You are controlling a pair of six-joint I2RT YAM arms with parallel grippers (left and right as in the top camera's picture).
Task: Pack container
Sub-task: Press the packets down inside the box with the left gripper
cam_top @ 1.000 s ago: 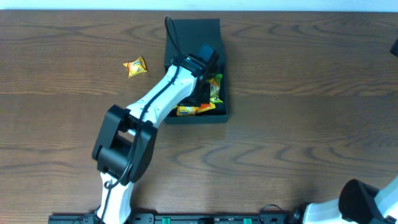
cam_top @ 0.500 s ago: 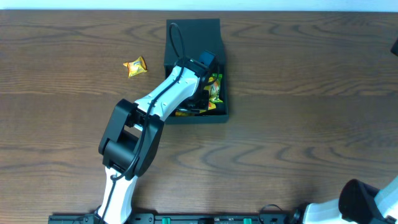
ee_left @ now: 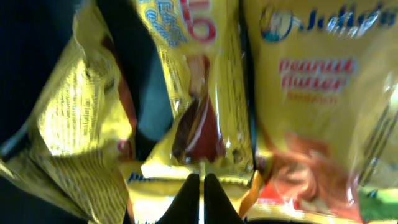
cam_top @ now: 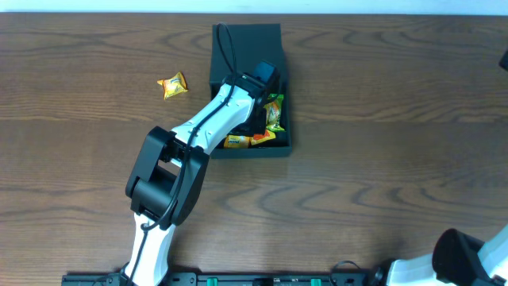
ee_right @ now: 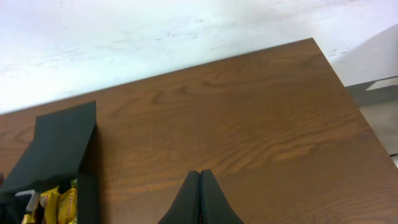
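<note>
I see the container [cam_top: 246, 48] on the counter [cam_top: 381, 119], near the far edge, with its lid flap open. Yellow candy packets [cam_top: 272, 113] lie inside it. My left gripper [ee_left: 201, 186] is down in the container, right over the packets, closed tight and holding nothing. One more packet [cam_top: 172, 85] lies on the counter, left of the container. My right gripper [ee_right: 199, 182] is closed too and empty, well off to the right.

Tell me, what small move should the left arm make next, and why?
Probably lift the left gripper straight up out of the container: its jaws are shut on nothing above the packed packets, and a loose packet lies outside on the table.
</note>
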